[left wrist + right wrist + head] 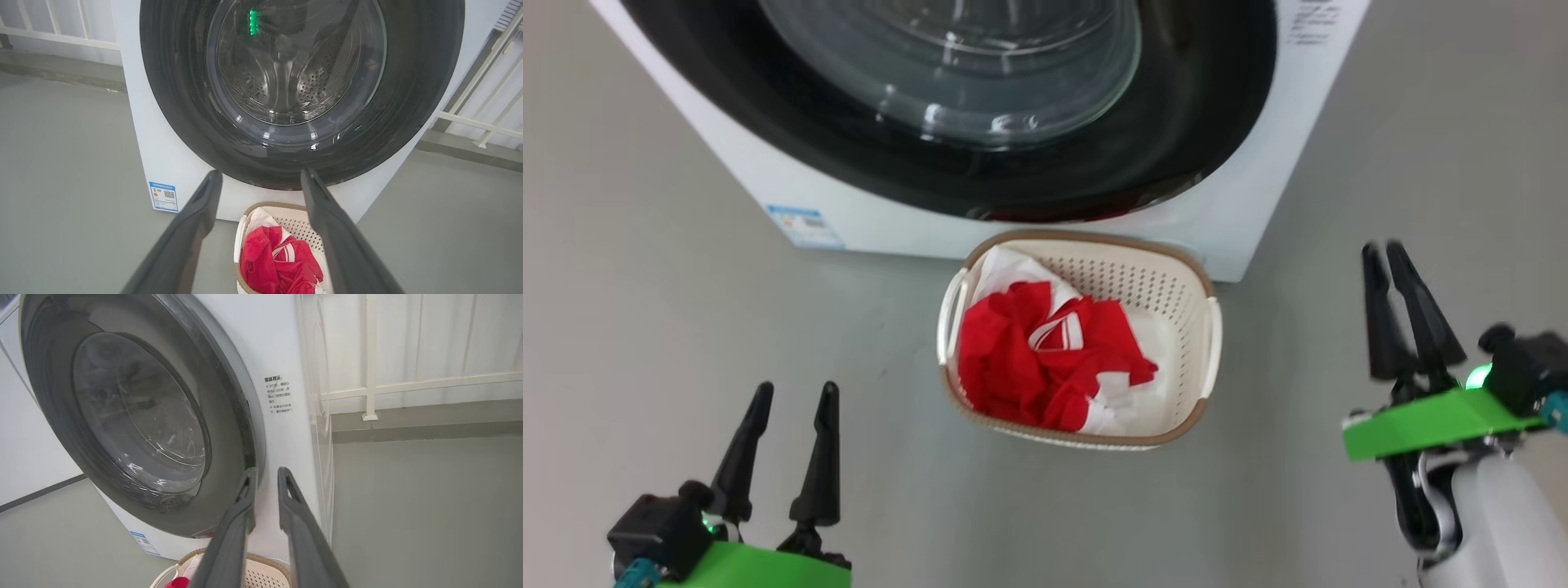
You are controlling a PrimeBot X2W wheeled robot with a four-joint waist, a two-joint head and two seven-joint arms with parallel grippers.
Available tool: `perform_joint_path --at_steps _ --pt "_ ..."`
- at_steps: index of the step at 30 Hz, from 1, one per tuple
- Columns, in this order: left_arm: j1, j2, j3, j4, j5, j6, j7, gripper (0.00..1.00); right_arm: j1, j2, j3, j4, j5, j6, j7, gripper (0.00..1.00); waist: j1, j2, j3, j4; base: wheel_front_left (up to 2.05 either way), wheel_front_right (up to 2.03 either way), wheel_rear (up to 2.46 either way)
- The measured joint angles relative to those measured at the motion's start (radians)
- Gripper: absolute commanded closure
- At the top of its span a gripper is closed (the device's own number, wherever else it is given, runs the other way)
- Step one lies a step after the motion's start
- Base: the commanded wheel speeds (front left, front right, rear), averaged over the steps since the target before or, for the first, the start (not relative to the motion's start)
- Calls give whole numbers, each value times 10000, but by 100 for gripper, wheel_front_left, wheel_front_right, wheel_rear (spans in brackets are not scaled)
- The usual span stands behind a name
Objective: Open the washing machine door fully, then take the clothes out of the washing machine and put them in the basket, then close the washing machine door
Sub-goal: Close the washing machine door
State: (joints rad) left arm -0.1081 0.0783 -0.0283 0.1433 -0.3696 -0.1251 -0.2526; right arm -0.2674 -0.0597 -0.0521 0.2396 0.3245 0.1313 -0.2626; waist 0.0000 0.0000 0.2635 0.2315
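Head view: washing machine door (1176, 122) shut against washing machine (768, 171). Basket (1143, 286) on floor (645, 327) just in front, clothes (1029, 351) heaped inside. Left tool (797, 388) low left, fingers wide apart, empty. Right tool (1383, 249) at right, fingers narrowly apart, empty.
Left wrist view: fingers frame door, basket below.
Right wrist view: slim gap between fingers, door's right edge beyond.

Colour record.
Clothes (1021, 359) red with white stripes; basket (1143, 278) cream, perforated, brown rim; washer (882, 229) white; door (1217, 122) black-rimmed.
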Motion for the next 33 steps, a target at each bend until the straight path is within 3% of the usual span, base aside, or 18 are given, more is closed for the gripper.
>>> perform_joint_path --at_steps 1,3,4,33 --pt "50 17 12 4 6 0 0 0 145 10 -6 -10 0 0 0 51 0 0 -79 -61 0 0 0" --pt "123 40 27 13 8 0 0 0 442 21 -4 -42 8 0 0 5 0 0 -238 -175 0 0 0" --pt "151 58 31 13 10 0 0 0 590 31 -10 -54 8 0 0 0 0 0 -317 -230 0 0 0" --pt "1345 525 299 -12 15 0 0 0 3192 201 -476 -337 255 0 2 0 0 0 -1638 -1418 0 0 0"
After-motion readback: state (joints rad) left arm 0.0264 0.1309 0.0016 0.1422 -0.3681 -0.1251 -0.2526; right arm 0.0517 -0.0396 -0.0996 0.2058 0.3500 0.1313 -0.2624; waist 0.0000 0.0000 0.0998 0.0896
